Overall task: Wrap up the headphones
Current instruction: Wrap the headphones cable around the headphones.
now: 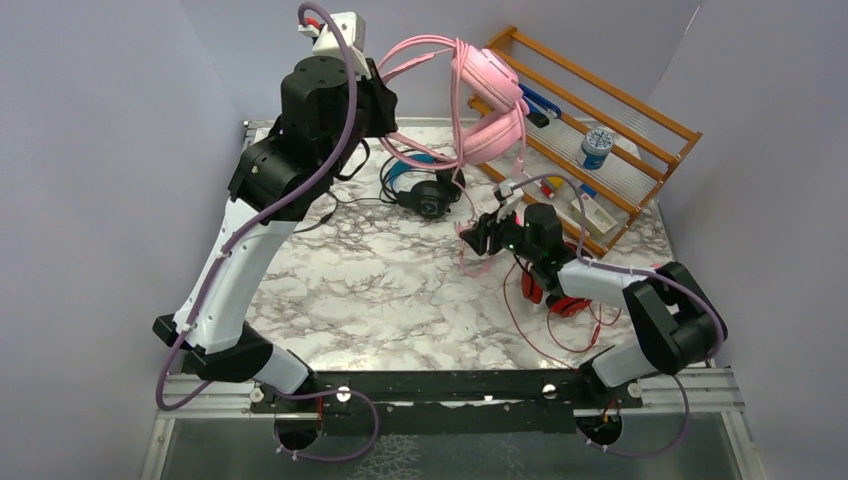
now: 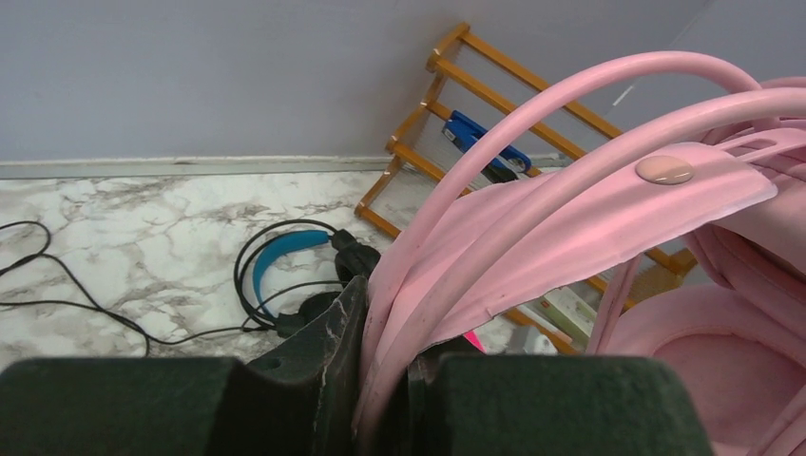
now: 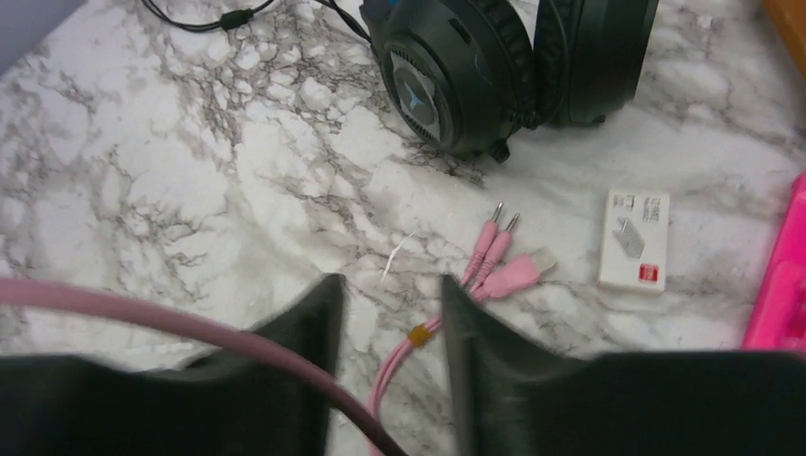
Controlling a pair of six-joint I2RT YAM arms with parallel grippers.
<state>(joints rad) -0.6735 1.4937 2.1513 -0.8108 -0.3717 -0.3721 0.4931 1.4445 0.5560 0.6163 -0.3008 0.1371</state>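
Note:
My left gripper [image 1: 383, 78] is raised high and shut on the headband of the pink headphones [image 1: 487, 105]; its jaws clamp the pink bands in the left wrist view [image 2: 385, 380], and the ear cups [image 2: 722, 361] hang to the right. The pink cable hangs down to the table, where its plugs [image 3: 504, 261] lie. My right gripper [image 1: 476, 238] is open low over that cable end; the pink cable [image 3: 404, 351] runs between its fingers [image 3: 385, 294]. The black headphones with the blue headband [image 1: 420, 188] lie at the back. The red headphones [image 1: 562, 303] lie partly under my right arm.
A wooden rack [image 1: 640, 110] stands tilted at the back right with a blue-and-white jar [image 1: 597, 148] and small items on it. A small white box [image 3: 635, 239] and a bright pink object [image 3: 784, 275] lie near the plugs. Black cable [image 2: 76, 294] and thin red cable [image 1: 530, 330] trail over the marble.

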